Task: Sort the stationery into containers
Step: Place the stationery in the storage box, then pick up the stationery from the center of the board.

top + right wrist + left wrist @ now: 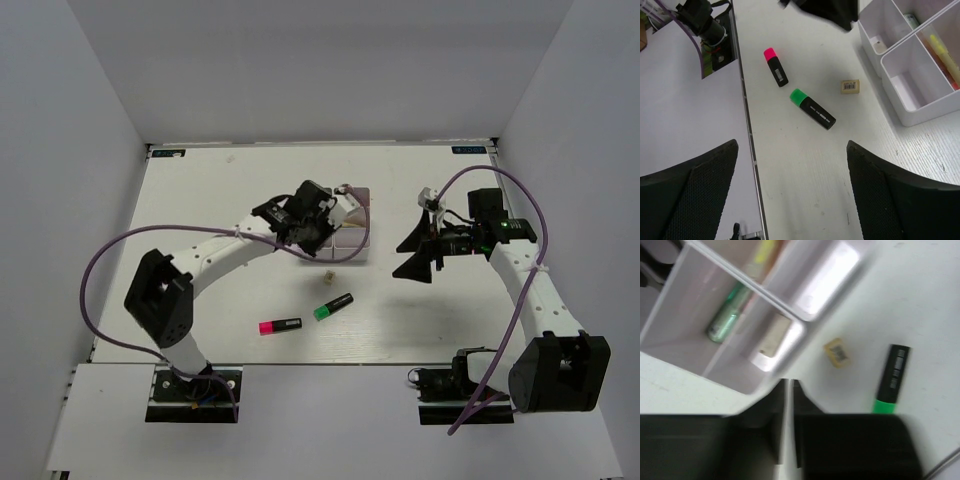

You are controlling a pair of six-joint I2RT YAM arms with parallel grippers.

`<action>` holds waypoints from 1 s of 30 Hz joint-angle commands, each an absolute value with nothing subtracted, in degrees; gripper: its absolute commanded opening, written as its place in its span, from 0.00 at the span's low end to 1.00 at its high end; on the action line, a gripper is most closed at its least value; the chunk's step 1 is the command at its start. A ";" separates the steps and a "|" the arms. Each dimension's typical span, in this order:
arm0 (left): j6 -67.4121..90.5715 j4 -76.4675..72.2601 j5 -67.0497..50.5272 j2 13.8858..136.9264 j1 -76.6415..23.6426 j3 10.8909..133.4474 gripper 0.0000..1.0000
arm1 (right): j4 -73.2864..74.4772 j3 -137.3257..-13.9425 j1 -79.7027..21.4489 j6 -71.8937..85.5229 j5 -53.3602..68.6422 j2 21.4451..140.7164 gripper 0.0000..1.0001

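Note:
The white bins (362, 218) stand at mid-table. My left gripper (314, 234) hovers over their near-left corner; in the left wrist view it (789, 383) is shut and empty. The bins (685, 300) hold a green marker (725, 320), a pale eraser (774, 336) and a yellow marker (762, 255). On the table lie a tan eraser (327, 276), a green highlighter (333, 307) and a pink highlighter (280, 326). My right gripper (420, 252) is open and empty, right of the bins. Its view (792, 185) shows the pink highlighter (776, 67), the green highlighter (812, 108), the eraser (850, 86) and the bins (912, 120).
White walls enclose the table on the left, back and right. The left arm's base and purple cable (95, 290) sit at the near left. The table's front edge strip (747, 150) runs close to the highlighters.

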State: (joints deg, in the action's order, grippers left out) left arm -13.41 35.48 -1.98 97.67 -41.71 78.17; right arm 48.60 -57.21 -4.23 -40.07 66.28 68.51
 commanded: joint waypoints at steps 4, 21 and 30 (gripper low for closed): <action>10.67 35.42 12.90 92.81 -50.71 72.25 0.59 | 39.65 -53.89 -4.30 -31.91 63.82 65.48 0.91; 24.68 30.77 21.72 104.32 -53.70 74.09 0.53 | 29.97 -51.42 -4.04 -21.53 47.11 63.46 0.00; 28.83 27.51 17.40 105.29 -53.79 73.30 0.58 | 30.23 -51.33 -4.13 -22.15 47.37 63.37 0.00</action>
State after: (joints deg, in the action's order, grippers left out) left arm 26.33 29.74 19.20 105.69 -53.43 72.03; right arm 31.46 -51.51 -4.23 -22.46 47.44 64.05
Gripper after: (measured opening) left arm 0.578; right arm 0.001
